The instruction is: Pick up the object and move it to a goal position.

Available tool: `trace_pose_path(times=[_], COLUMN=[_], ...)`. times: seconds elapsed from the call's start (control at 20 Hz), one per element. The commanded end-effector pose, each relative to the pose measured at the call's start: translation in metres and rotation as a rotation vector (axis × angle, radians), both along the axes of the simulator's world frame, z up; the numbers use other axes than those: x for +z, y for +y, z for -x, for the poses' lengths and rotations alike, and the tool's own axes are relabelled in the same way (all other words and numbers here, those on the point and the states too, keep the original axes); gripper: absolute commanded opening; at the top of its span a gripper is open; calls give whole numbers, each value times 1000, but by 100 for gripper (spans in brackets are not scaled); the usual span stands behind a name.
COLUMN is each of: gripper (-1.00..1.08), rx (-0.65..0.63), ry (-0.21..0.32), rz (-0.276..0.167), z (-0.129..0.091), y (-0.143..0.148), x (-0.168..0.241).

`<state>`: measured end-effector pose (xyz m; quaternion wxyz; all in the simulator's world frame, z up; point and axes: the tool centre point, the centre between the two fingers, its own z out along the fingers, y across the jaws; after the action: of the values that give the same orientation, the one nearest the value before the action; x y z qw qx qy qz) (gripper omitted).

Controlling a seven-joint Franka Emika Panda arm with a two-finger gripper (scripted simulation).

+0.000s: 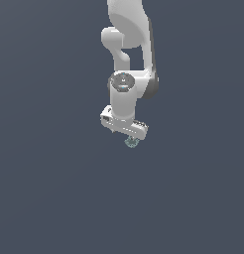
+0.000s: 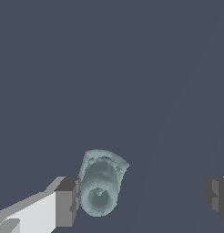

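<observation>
Pincer (image 2: 141,200) was spread wide, straddling the object (image 2: 101,184) w/ one pad (image 2: 67,202) right beside it, other well apart; prob lined up to clamp, nothing gripped yet

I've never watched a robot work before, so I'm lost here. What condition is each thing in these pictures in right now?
Gripper: open, fingers spread wide apart.
Fingers: one sits right beside the object, perhaps touching it; the other is well clear of it.
Object: a small pale teal ribbed cylinder, lying between the fingers, not clamped.
Robot arm: reaching down, wrist directly over the object.
</observation>
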<state>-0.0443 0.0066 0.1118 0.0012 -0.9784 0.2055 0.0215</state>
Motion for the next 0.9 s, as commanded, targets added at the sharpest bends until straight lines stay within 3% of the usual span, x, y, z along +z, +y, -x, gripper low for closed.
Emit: trace_pose_path(times=[0.0, 0.85], gripper=[100, 100], rx=[-52, -290], ry=[-7, -38], rz=[4, 17], z=[3, 22], y=[8, 45], x=[-4, -21])
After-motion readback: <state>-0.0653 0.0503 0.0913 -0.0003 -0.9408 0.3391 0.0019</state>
